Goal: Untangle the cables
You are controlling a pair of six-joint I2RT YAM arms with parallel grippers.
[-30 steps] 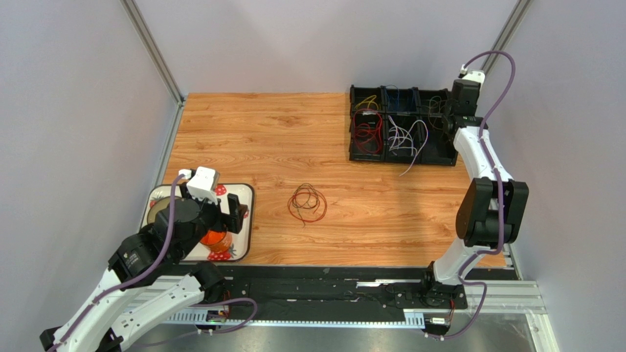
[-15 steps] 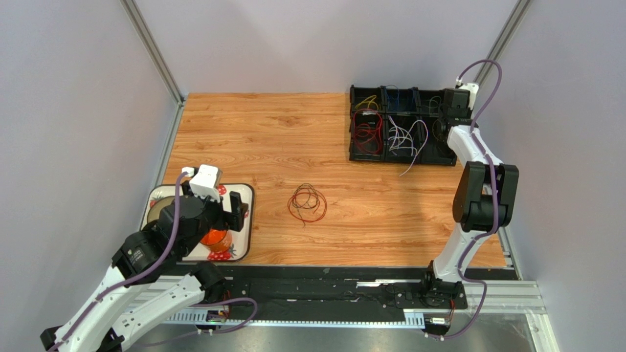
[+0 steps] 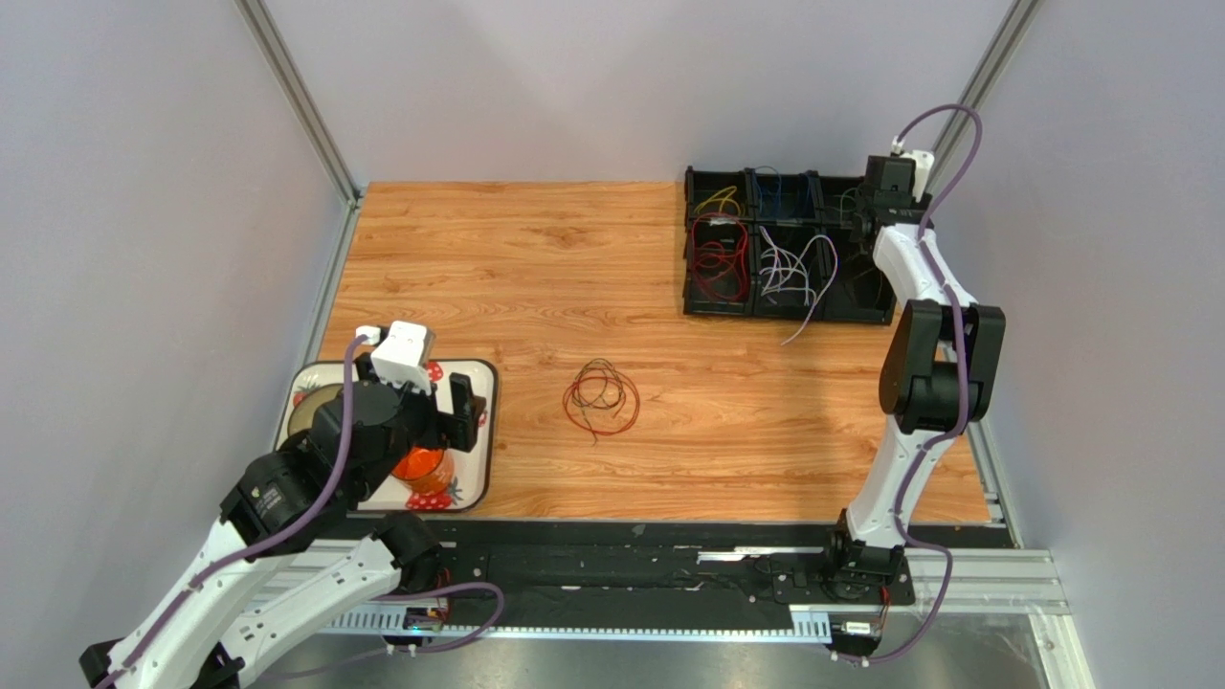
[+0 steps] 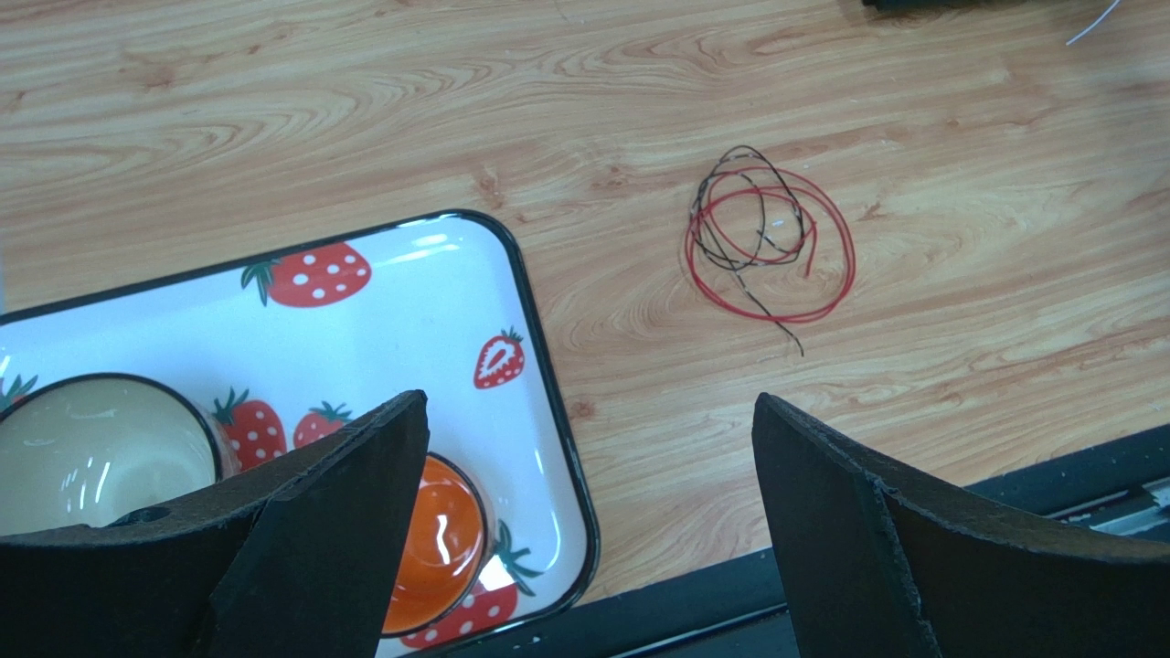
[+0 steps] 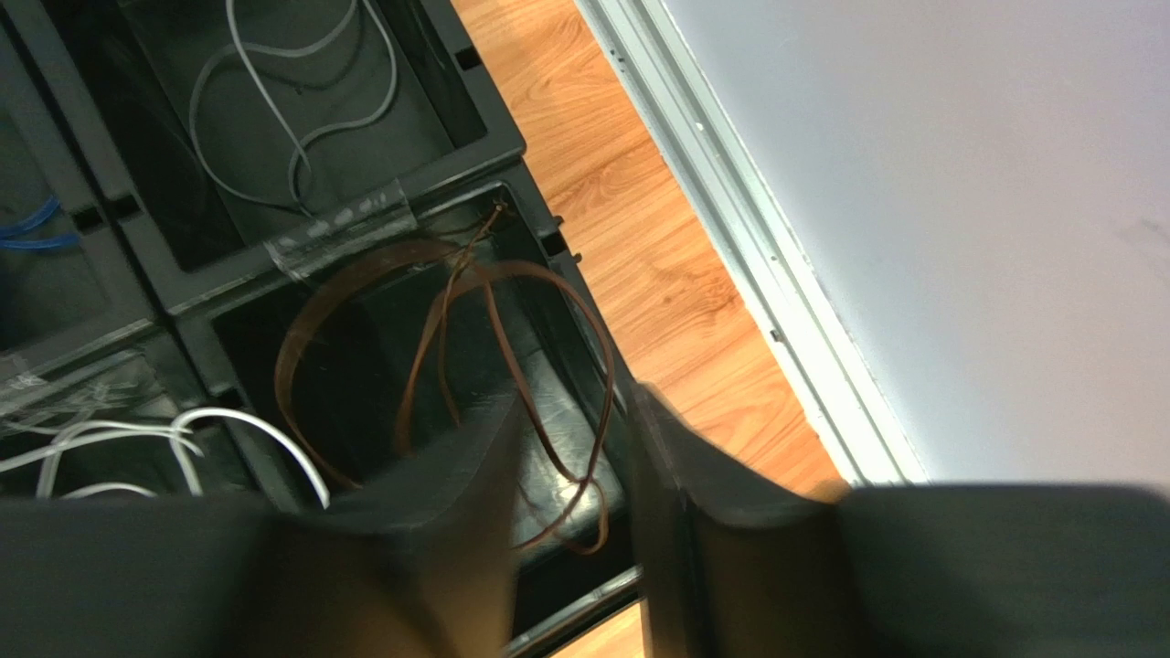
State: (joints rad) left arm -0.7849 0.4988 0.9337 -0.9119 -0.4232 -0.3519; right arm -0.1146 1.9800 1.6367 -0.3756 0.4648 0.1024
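Observation:
A small tangle of red and dark cables (image 3: 600, 399) lies loose on the wooden table; the left wrist view shows the tangle (image 4: 766, 244) well ahead of my fingers. My left gripper (image 3: 440, 414) hovers over the strawberry tray, open and empty (image 4: 588, 405). Far back on the right, my right gripper (image 3: 869, 218) reaches into a black divided bin (image 3: 687, 244). Its jaws (image 5: 574, 400) stand apart over a brown cable loop (image 5: 543, 274) lying in the end compartment, touching nothing I can see. Other compartments hold red cables (image 3: 719, 256) and white cables (image 3: 788, 266).
The white strawberry tray (image 3: 475, 376) at the near left holds an orange cup (image 3: 421, 467) and a cream bowl (image 4: 83, 446). A white cable strand trails out of the bin onto the table (image 3: 805, 323). A metal wall rail (image 5: 742, 261) runs just right of the bin.
My right gripper has dropped lower into the bin's right compartment and its jaws have parted, leaving the brown cable there. The left arm has hardly moved.

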